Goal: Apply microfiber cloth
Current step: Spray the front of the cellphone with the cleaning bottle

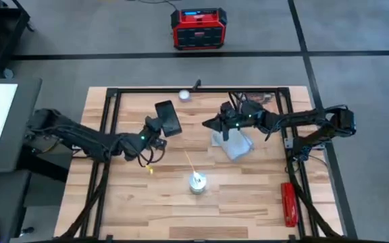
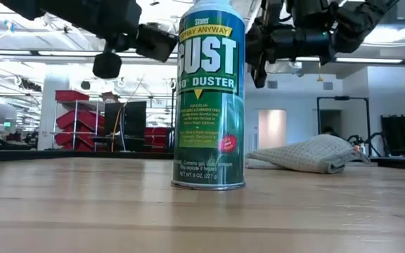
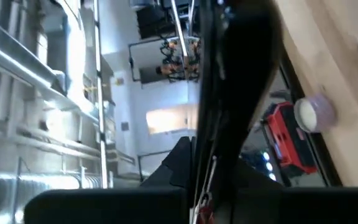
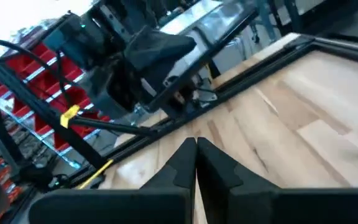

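The black phone (image 1: 169, 118) is up in the air left of the table's middle, with my left gripper (image 1: 157, 127) shut on it. In the left wrist view the phone (image 3: 238, 74) shows edge-on. The pale grey-blue microfiber cloth (image 1: 234, 144) lies crumpled on the table right of the middle, and shows in the low view as a low heap (image 2: 304, 154). My right gripper (image 1: 213, 123) hovers above the cloth's left edge, its fingers (image 4: 196, 158) shut with nothing between them, pointing toward the phone (image 4: 160, 53). My left gripper pinches the phone between its two fingers at the phone's near-left end (image 1: 161, 125). It comes from the table's left, roughly level. The phone sticks out past the fingers toward the far right, tilted and clear of the table.
A green duster can (image 1: 197, 182) stands upright near the table's front middle, with a thin straw sticking out of its top. A small white round thing (image 1: 184, 95) lies at the far edge, a red tool (image 1: 289, 202) at the right front. A black frame (image 1: 111, 128) borders the table.
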Robot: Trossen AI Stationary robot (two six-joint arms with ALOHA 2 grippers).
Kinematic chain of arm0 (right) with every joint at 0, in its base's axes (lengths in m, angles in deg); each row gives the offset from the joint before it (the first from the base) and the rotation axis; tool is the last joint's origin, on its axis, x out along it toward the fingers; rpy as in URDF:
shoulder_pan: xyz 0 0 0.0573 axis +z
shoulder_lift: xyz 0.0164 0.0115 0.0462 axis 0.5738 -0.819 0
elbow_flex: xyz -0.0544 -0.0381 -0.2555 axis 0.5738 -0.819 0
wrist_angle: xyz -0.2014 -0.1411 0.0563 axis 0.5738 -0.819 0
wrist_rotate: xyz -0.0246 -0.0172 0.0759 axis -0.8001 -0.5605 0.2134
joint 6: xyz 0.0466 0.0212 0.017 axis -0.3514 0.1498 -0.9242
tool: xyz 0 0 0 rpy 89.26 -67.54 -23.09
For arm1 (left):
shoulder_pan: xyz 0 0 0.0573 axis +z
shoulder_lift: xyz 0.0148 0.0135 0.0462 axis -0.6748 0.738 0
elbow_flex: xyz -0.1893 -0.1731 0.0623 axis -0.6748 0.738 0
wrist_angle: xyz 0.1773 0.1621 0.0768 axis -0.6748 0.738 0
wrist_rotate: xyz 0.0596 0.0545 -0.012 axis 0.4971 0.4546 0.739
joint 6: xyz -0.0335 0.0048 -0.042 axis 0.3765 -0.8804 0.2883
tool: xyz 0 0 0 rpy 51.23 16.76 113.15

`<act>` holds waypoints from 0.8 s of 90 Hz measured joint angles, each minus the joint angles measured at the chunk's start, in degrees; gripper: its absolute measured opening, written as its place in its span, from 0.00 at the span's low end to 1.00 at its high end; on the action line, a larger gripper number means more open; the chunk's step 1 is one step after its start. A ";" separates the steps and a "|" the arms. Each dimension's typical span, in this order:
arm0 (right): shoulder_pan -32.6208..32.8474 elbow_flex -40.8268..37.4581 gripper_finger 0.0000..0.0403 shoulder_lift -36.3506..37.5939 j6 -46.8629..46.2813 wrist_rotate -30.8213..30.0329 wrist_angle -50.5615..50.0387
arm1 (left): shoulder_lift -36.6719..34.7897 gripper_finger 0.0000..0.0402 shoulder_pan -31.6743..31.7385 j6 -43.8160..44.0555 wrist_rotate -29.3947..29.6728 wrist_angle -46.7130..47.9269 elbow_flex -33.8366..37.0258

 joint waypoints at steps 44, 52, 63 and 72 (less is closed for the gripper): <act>5.87 0.02 0.26 -0.02 -3.83 0.35 1.71 | 13.65 0.01 -1.87 -15.92 -5.08 -14.10 -6.17; 7.01 0.02 0.30 -0.02 -3.86 -0.86 1.77 | 15.02 0.01 -2.65 -19.07 -7.65 -17.74 -6.48; 7.72 0.02 0.36 -0.02 -3.88 -1.71 1.75 | 16.62 0.01 -4.01 -22.46 -11.29 -22.79 -7.01; 7.44 0.02 0.39 -0.02 -3.89 -1.78 2.21 | 18.44 0.01 -4.80 -24.54 -12.21 -26.07 -7.41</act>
